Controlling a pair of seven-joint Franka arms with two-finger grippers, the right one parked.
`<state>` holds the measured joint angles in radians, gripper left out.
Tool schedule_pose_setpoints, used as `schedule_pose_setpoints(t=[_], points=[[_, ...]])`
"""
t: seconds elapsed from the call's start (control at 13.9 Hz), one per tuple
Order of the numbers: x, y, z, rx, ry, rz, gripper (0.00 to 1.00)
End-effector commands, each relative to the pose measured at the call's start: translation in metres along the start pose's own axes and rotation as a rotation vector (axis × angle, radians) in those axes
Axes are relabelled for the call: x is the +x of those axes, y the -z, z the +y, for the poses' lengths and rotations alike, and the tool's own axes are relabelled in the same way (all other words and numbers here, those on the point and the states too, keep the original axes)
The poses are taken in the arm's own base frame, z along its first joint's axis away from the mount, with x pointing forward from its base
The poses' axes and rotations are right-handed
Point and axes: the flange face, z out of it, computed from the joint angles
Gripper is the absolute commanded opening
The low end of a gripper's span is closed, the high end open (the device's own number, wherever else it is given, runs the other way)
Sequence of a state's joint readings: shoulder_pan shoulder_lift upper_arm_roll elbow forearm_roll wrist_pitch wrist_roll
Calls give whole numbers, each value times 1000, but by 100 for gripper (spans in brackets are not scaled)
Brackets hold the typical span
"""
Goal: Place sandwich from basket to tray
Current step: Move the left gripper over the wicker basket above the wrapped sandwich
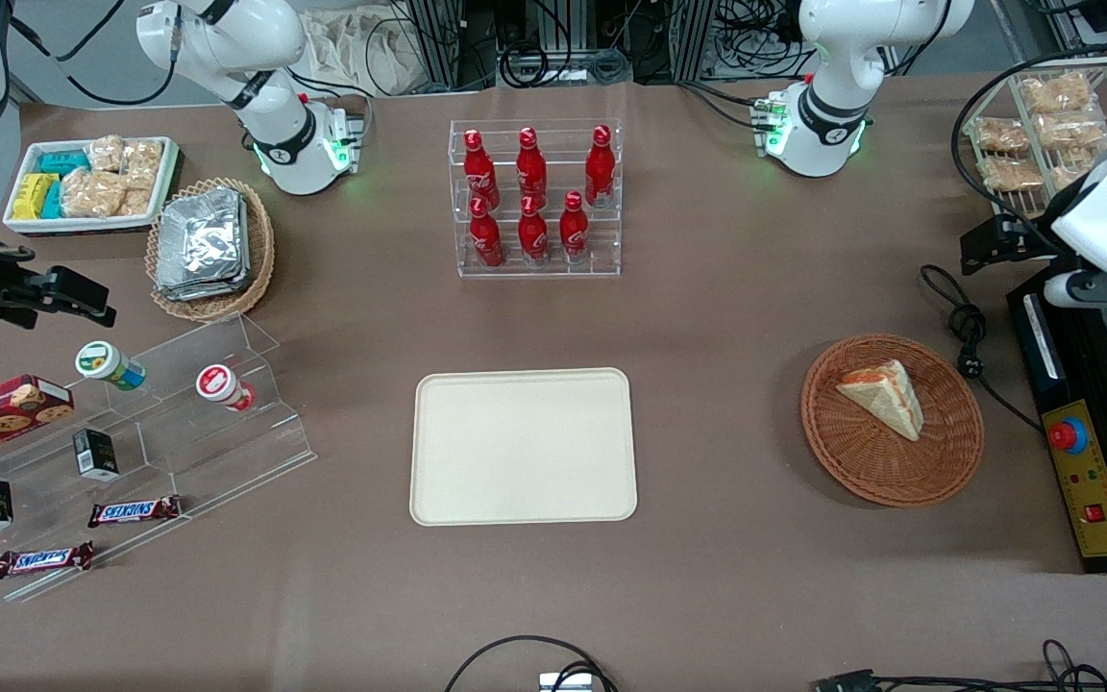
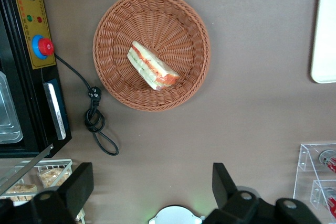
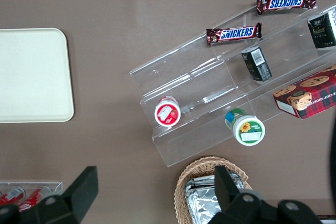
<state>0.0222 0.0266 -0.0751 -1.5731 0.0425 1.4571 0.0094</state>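
Note:
The sandwich [image 1: 885,396] [image 2: 152,66], a white bread wedge with orange and green filling, lies in the round reddish-brown basket [image 1: 957,452] [image 2: 115,30] toward the working arm's end of the table. The cream tray [image 1: 523,447] [image 2: 325,35] [image 3: 31,74] lies flat and bare at mid-table. My gripper [image 1: 991,245] [image 2: 152,174] hangs high above the table, farther from the front camera than the basket and apart from it. Its fingers are spread wide open with nothing between them.
A black machine with a red button [image 1: 1082,452] and a coiled cable [image 1: 967,332] lie beside the basket. A wire rack of bagged snacks [image 1: 1044,125] stands near my arm. A red bottle rack [image 1: 534,197] stands farther back than the tray. An acrylic step shelf [image 1: 159,423] stands toward the parked arm's end.

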Motion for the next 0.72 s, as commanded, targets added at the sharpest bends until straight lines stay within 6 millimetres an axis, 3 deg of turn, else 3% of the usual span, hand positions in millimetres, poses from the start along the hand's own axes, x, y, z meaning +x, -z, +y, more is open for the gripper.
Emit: schedule_pose_setpoints(t=[0.0,0.65], points=[[12,-32,-16,9,25,-12,100],[6,-154,-30,6,363,83,100]])
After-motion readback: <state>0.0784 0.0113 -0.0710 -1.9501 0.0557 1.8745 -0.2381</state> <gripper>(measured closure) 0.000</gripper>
